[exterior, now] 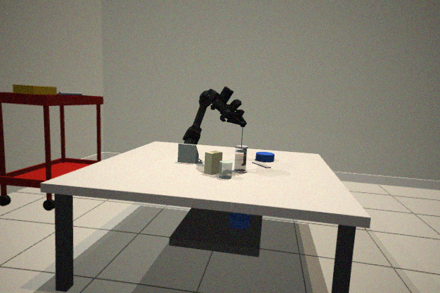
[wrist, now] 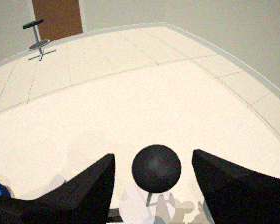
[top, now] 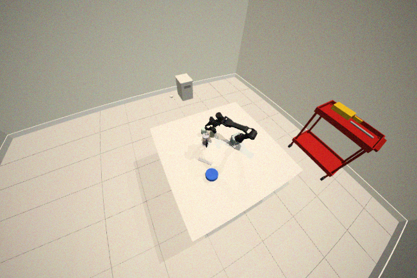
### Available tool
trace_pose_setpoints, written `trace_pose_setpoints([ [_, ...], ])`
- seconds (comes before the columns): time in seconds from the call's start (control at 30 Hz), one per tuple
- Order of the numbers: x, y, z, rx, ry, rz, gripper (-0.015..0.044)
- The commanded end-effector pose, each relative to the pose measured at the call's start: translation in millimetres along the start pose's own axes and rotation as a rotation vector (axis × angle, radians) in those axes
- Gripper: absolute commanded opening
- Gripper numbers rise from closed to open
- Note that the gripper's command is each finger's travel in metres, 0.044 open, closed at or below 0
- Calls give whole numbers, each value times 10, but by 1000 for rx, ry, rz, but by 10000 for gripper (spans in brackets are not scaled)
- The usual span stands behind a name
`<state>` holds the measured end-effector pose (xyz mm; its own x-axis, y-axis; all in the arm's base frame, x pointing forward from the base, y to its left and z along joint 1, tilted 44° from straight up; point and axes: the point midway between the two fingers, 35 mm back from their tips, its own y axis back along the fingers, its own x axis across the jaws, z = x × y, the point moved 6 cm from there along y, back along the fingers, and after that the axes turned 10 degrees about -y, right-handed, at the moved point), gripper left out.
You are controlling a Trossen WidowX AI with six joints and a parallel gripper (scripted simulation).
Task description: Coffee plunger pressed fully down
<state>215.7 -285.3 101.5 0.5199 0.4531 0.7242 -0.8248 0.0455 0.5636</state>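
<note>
The coffee press (top: 205, 139) (exterior: 240, 160) (wrist: 132, 206) stands upright on the white table (top: 245, 183) (exterior: 140, 183), a clear cylinder with a dark handle. Its thin plunger rod (exterior: 242, 136) stands high out of the lid. The round black knob (wrist: 156, 169) on top is between my two fingers in the wrist view, with a gap on each side. My gripper (top: 209, 129) (exterior: 243, 123) (wrist: 153, 159) is partly open around the knob, well above the lid. In the exterior view the fingertips hide most of the knob.
A tan box (exterior: 212, 163) and a pale glass cup (exterior: 225, 169) stand close beside the press. A thin light bar (top: 204, 161) (exterior: 261, 165) and a blue disc (top: 211, 174) (exterior: 265, 156) lie on its other side. A red trolley (top: 318, 152) stands beyond the table.
</note>
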Motion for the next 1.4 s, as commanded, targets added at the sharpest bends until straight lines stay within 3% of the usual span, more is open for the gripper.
trace_pose_setpoints([
  [0.0, -4, -2, 1, -2, -5, -3, 151],
  [0.17, -4, -2, 1, -2, -5, -3, 122],
  [1.37, -93, -299, -356, -1, -5, -5, 122],
])
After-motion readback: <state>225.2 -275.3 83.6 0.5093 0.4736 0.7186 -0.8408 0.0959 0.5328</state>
